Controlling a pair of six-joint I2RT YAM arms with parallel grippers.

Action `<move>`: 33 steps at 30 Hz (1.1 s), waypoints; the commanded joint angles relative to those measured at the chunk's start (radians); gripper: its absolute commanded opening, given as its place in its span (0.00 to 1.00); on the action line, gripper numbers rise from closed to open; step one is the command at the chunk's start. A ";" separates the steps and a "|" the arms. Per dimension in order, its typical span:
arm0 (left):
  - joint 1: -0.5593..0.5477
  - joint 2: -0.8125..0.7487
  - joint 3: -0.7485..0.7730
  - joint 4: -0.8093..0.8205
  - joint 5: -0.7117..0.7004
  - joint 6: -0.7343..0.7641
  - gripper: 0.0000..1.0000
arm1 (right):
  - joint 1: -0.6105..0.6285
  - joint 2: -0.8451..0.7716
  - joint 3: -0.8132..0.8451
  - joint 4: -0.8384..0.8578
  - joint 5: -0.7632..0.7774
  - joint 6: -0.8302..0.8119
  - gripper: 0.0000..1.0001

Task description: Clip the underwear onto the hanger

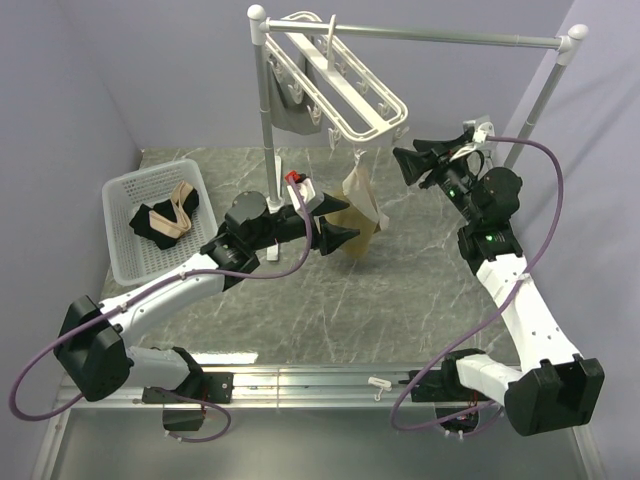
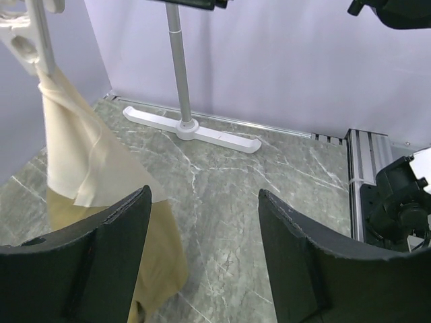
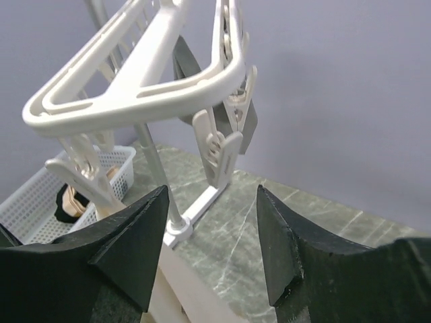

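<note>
Hanging near a grey garment (image 1: 293, 110), crumpled tan underwear (image 1: 362, 215) droops from one clip of the hanger (image 3: 135, 94); left gripper (image 1: 334, 222) and right gripper (image 1: 405, 166) gape wide, empty.

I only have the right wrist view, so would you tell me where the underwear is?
Observer: The underwear hangs from one clip at the hanger's near end, its lower part loose.
Operator: Thank you. Is the left gripper holding it?
Observer: No. The left gripper is open, and the fabric lies to one side of it, not between the jaws.
Operator: And how does my gripper stand relative to the fabric?
Observer: The right gripper sits by the hanger's near end, to the right of the underwear and apart from it.
</note>
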 commanded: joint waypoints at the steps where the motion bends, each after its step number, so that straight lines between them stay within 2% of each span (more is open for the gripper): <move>1: -0.007 0.009 0.046 0.058 -0.008 0.004 0.70 | -0.005 0.004 0.061 0.101 0.015 0.025 0.61; 12: -0.010 0.009 0.043 0.065 -0.016 -0.004 0.70 | -0.014 0.064 0.107 0.146 0.124 0.060 0.53; 20: -0.008 0.012 0.046 0.066 -0.023 -0.005 0.70 | -0.024 0.124 0.158 0.132 0.147 0.079 0.49; 29: -0.008 0.007 0.053 0.052 -0.029 -0.002 0.70 | -0.025 0.159 0.189 0.120 0.093 0.096 0.26; 33: -0.008 0.009 0.064 0.049 -0.029 -0.002 0.70 | -0.025 0.147 0.190 0.112 0.055 0.111 0.11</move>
